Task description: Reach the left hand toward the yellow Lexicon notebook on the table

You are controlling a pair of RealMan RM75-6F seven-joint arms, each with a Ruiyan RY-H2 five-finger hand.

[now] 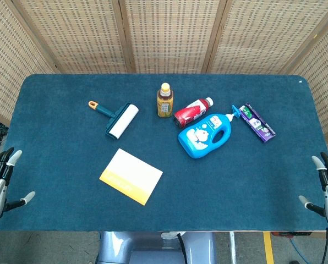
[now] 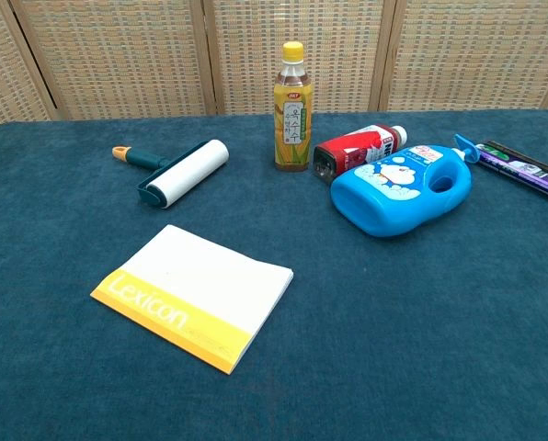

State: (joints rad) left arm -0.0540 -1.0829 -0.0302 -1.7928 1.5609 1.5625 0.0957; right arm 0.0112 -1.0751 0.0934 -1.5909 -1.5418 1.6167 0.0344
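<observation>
Yellow Lexicon notebook (image 2: pixel 193 295), flat on blue table (image 1: pixel 54 110), untouched.
Long axis diagonal, yellow title edge toward near-left; left hand (image 1: pixel 0 179) spread, well apart; right hand (image 1: pixel 326 184) spread.

The yellow and white notebook (image 1: pixel 131 176) lies flat on the blue table (image 1: pixel 59 137). The left hand (image 1: pixel 0 181) waits at the table's left edge with fingers apart, well away from it.
</observation>
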